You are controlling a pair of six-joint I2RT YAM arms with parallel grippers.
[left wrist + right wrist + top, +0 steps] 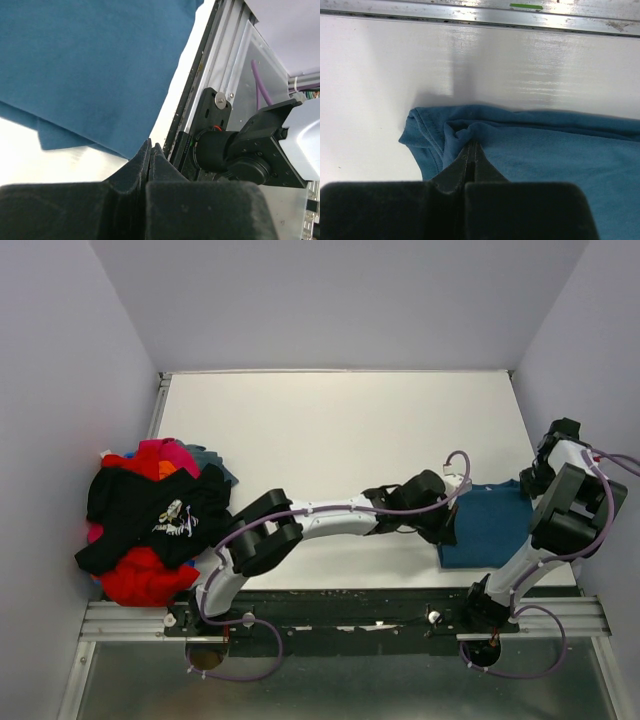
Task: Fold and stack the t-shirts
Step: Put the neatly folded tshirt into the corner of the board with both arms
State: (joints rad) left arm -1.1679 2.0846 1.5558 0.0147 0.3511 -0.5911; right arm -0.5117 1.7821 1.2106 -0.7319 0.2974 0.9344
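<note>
A teal-blue t-shirt (pixel 492 525) lies folded at the table's front right. It shows in the left wrist view (pixel 90 70) and the right wrist view (pixel 560 165). My right gripper (pixel 471 143) is shut on a bunched fold near the shirt's far right corner (pixel 532 483). My left gripper (pixel 151 148) is shut at the shirt's near left edge (pixel 447 530), with no cloth visible between its jaws. A pile at the left holds a black shirt with white print (pixel 160 515), a red one (pixel 140 578), a magenta one (pixel 160 448) and an orange one (pixel 166 471).
The left arm (pixel 320 520) reaches across the table's front to the right. The metal rail (pixel 340 618) carrying both arm bases runs along the near edge and shows in the left wrist view (pixel 220 65). Grey walls enclose the left, back and right sides.
</note>
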